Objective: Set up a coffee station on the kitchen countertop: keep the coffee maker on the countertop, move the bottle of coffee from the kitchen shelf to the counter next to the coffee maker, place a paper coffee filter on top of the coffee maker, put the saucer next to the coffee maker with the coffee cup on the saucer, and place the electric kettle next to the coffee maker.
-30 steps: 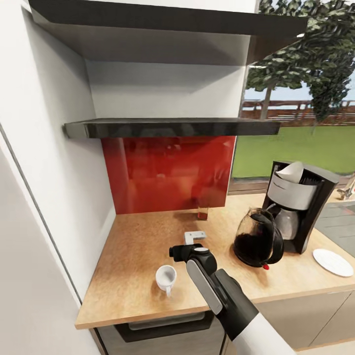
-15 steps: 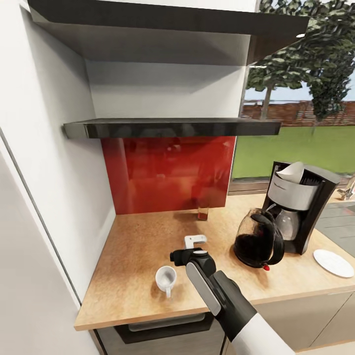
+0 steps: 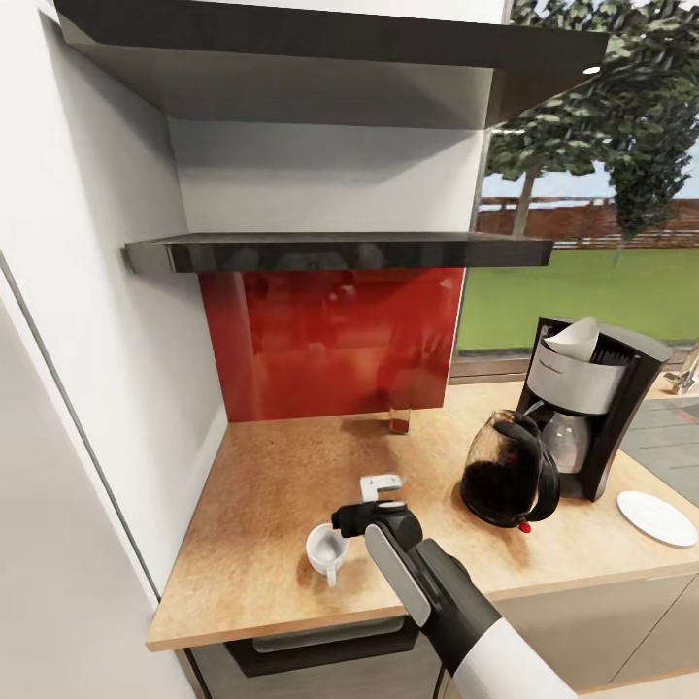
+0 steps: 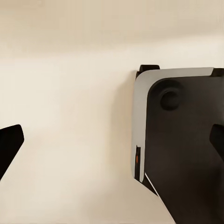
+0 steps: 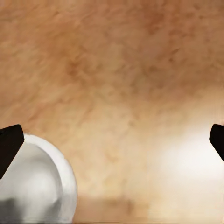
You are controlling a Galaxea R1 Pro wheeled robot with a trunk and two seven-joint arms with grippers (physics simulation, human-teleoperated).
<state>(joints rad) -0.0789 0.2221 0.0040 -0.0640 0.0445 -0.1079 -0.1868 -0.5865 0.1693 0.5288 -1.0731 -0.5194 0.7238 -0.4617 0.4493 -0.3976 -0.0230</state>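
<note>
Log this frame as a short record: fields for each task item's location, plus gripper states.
coffee cup: upright on kitchen countertop, not on saucer
saucer: bare, right of coffee maker
paper coffee filter: on top of coffee maker
electric kettle: beside coffee maker
right gripper: open, above countertop, next to cup
left gripper: open, holding nothing

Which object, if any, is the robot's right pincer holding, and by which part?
Nothing. The right pincer is open above the kitchen countertop, its fingertips wide apart, with the coffee cup beside one fingertip, ungripped.
</note>
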